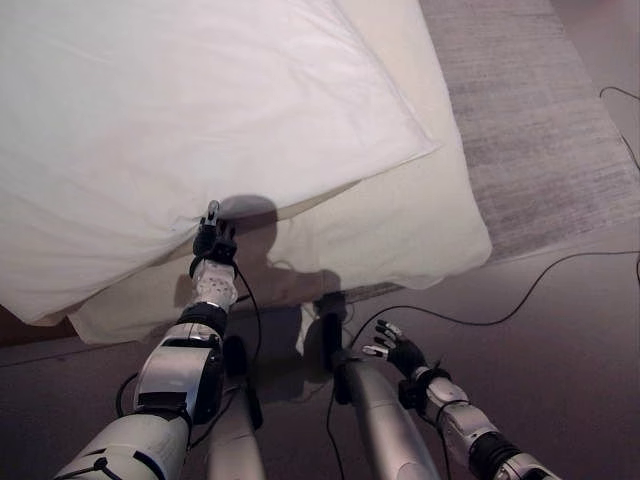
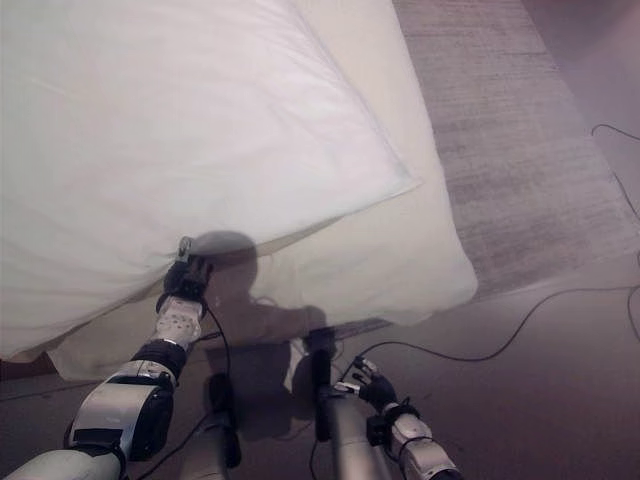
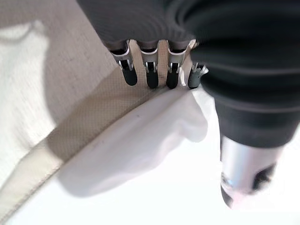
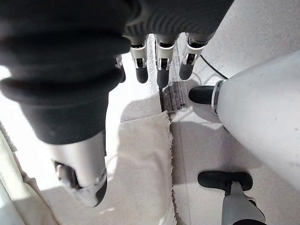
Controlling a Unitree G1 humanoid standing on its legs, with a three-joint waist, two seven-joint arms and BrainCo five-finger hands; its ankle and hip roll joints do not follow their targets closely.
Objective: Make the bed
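A big white duvet (image 1: 170,120) lies across the bed, its near corner (image 1: 430,152) pointing right. Under it a cream sheet (image 1: 400,225) covers the mattress and hangs over the bed's near edge. My left hand (image 1: 213,243) is raised to the duvet's near edge, where the cloth puckers. In the left wrist view its fingers (image 3: 151,77) are spread, with their tips at the edge of the white duvet (image 3: 154,140) and nothing gripped yet. My right hand (image 1: 403,352) hangs low over the dark floor, apart from the bed, fingers relaxed and holding nothing.
A grey rug (image 1: 540,120) lies on the floor to the right of the bed. The dark floor (image 1: 560,330) runs along the bed's near side. The bed's rounded corner (image 1: 470,245) sticks out toward the rug.
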